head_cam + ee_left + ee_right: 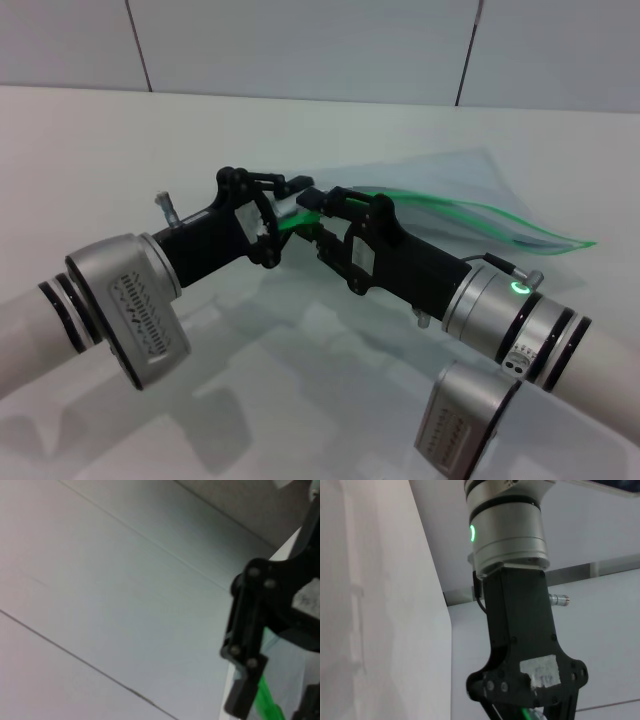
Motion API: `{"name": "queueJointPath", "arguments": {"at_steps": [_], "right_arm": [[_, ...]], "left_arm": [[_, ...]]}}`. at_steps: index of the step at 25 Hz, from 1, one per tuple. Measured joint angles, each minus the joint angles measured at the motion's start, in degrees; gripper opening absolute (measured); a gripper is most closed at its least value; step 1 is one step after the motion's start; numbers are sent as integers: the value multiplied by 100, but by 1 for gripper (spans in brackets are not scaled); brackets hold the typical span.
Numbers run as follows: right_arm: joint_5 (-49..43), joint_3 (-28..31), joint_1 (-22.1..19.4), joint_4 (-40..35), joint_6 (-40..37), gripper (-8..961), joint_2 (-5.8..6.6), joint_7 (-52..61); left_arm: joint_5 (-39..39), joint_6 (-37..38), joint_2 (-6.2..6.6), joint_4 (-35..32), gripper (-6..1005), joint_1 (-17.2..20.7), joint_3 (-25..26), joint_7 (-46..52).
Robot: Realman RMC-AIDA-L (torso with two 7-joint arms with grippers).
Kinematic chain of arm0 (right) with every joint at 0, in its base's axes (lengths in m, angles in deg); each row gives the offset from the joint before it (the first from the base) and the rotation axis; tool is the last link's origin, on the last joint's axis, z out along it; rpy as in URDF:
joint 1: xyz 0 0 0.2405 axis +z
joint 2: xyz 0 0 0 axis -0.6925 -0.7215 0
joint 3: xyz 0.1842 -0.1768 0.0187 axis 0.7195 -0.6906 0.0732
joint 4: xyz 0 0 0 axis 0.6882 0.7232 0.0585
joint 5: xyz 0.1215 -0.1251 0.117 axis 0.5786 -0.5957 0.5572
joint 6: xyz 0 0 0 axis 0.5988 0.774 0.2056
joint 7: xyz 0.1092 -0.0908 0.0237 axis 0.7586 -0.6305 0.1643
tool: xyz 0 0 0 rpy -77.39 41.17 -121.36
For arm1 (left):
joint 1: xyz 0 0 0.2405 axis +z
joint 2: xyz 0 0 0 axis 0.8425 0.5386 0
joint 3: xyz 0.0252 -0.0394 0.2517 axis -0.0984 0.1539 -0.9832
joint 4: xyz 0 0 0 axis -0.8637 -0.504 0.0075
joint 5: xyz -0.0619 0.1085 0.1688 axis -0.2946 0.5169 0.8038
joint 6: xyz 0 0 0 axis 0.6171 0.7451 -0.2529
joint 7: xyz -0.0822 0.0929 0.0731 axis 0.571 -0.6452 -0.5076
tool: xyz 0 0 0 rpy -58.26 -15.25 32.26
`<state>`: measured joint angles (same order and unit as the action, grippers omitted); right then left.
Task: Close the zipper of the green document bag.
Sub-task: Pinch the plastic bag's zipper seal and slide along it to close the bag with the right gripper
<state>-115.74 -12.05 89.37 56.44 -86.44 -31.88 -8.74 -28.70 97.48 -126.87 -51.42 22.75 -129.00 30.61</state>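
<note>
The green document bag (470, 180), a translucent pale pouch, hangs tilted above the white table at mid-right. Its zipper (450, 205), a bright green strip, splits into two lines toward the far right end. My two grippers meet at the bag's left end. The left gripper (285, 212) is shut on the bag's corner. The right gripper (318, 222) is closing on the zipper there, and the slider is hidden between the fingers. In the left wrist view a black finger (245, 645) stands beside the green zipper (265, 700).
The white table (120, 150) spreads around both arms and ends at a pale panelled wall (300, 40) behind. The right wrist view shows a black gripper body (520, 645) under a silver wrist with a green ring light.
</note>
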Motion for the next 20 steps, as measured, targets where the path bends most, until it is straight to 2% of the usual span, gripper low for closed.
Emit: {"name": "queueJointPath", "arguments": {"at_steps": [20], "right_arm": [[6,3,15,56,7,225,-1,-208]], "left_arm": [[30,0,-2,0,55,-8,-2,29]]}}
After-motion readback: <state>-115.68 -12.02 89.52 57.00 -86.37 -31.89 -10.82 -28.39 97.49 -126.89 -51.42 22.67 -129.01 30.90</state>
